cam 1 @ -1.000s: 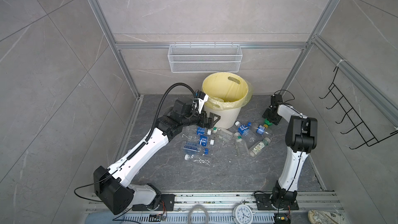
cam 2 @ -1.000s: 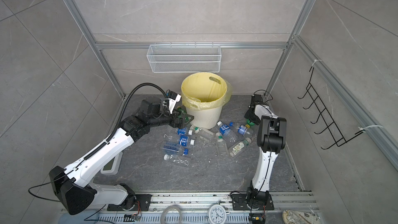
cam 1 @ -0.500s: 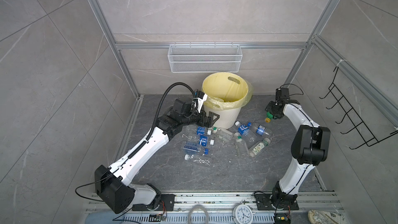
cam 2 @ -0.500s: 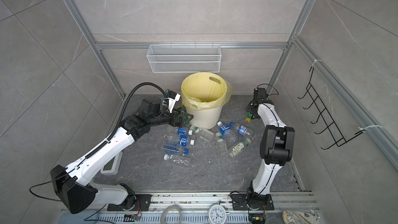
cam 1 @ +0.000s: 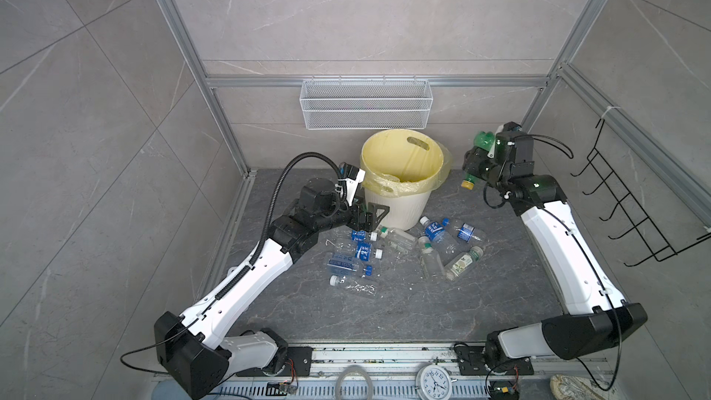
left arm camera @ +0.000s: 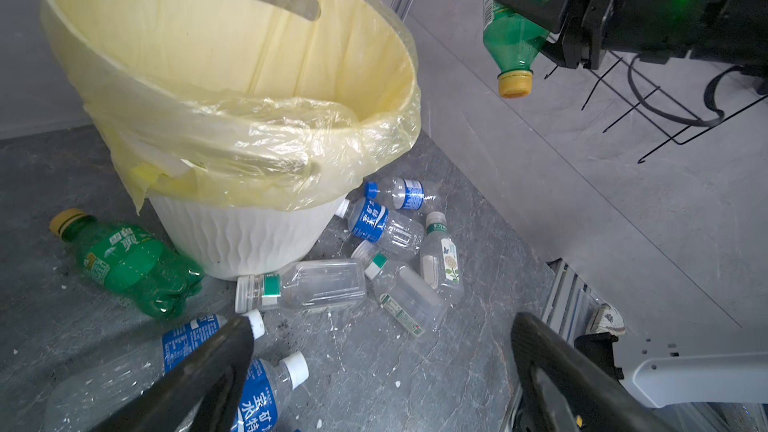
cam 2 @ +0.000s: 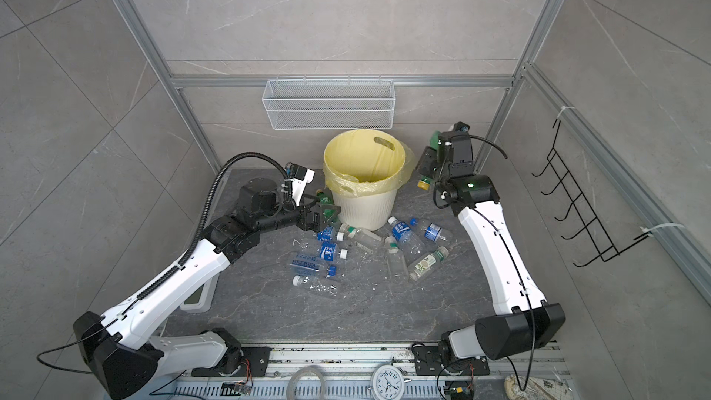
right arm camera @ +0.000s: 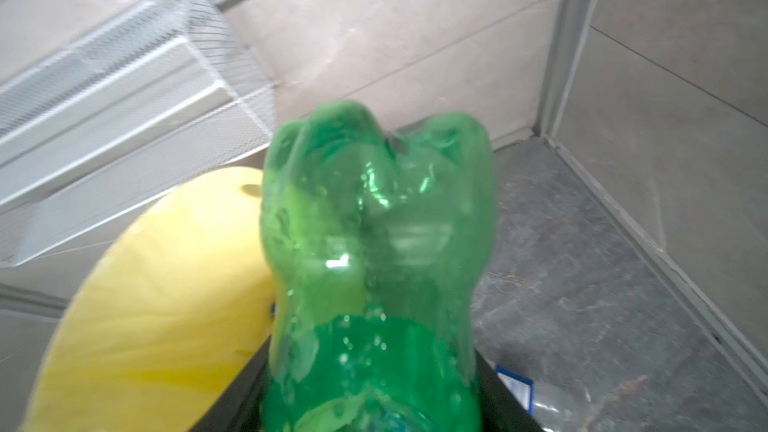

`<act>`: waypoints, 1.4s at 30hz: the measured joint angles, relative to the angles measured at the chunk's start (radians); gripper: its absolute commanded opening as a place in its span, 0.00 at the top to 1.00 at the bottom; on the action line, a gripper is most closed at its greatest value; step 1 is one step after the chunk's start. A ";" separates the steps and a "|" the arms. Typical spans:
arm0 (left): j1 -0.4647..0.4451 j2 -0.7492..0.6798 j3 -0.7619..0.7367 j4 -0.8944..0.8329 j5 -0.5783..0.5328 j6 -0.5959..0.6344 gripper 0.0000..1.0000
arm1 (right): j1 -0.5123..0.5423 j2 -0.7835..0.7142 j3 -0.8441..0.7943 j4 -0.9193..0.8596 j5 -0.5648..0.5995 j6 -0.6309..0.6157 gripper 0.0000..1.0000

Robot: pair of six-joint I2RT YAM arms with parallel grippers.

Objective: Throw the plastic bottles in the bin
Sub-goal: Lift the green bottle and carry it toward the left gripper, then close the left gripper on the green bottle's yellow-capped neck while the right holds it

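The right gripper was clamped across the middle of a green bottle, which it carried upside down, the lobed base uppermost and the yellow cap pointing at the floor. In both top views this bottle hung clear of the ground, just to the right of the bin and outside its rim, not over its mouth. In the right wrist view the green base filled the lower middle of the picture, blurred. The left gripper had its jaws spread wide with nothing between them, and hovered low at the left front of the bin, above two clear bottles with blue labels; whether a finger touched them could not be told. A second green bottle lay on its side against the foot of the bin, near that gripper. The bin stood upright at the back of the dark stone floor, its yellow bag folded over the rim. The other plastic bottles lay scattered on the floor in front of the bin, between the two arms, mostly clear with white or blue caps. A white wire basket hung on the back wall above the bin.
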 measured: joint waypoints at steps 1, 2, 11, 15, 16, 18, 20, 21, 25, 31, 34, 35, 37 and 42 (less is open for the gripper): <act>0.000 -0.012 -0.011 0.017 0.000 0.000 0.00 | 0.035 -0.008 0.005 0.001 0.004 0.005 0.47; 0.000 -0.024 -0.024 0.038 0.000 0.000 0.00 | 0.071 -0.014 0.006 0.008 0.011 0.010 0.47; 0.000 -0.046 -0.086 0.138 0.024 -0.001 0.00 | 0.380 0.073 0.070 0.113 0.098 0.040 0.47; 0.000 -0.053 -0.097 0.161 0.034 -0.001 0.01 | 0.465 0.154 0.129 0.156 0.125 0.049 0.48; 0.000 -0.057 -0.101 0.167 0.036 -0.002 0.02 | 0.482 0.167 0.136 0.167 0.131 0.050 0.48; 0.000 -0.069 -0.112 0.183 0.043 -0.005 0.05 | 0.513 0.187 0.141 0.189 0.139 0.058 0.49; 0.001 -0.080 -0.118 0.192 0.043 -0.012 0.08 | 0.536 0.202 0.149 0.205 0.146 0.068 0.49; 0.003 -0.085 -0.118 0.195 0.043 -0.015 0.10 | 0.546 0.210 0.158 0.217 0.149 0.071 0.49; 0.011 -0.100 -0.127 0.215 0.028 -0.026 0.17 | 0.584 0.237 0.193 0.257 0.153 0.091 0.49; 0.026 -0.142 -0.169 0.237 -0.015 -0.037 0.31 | 0.629 0.258 0.235 0.291 0.152 0.102 0.49; 0.031 -0.165 -0.188 0.255 -0.040 -0.040 0.34 | 0.640 0.261 0.245 0.293 0.153 0.102 0.49; 0.031 -0.172 -0.194 0.262 -0.046 -0.041 0.34 | 0.644 0.262 0.247 0.293 0.153 0.102 0.50; 0.033 -0.183 -0.204 0.276 -0.058 -0.043 0.34 | 0.648 0.262 0.251 0.293 0.153 0.102 0.50; 0.046 -0.192 -0.211 0.299 -0.061 -0.054 0.36 | 0.659 0.269 0.251 0.301 0.153 0.103 0.51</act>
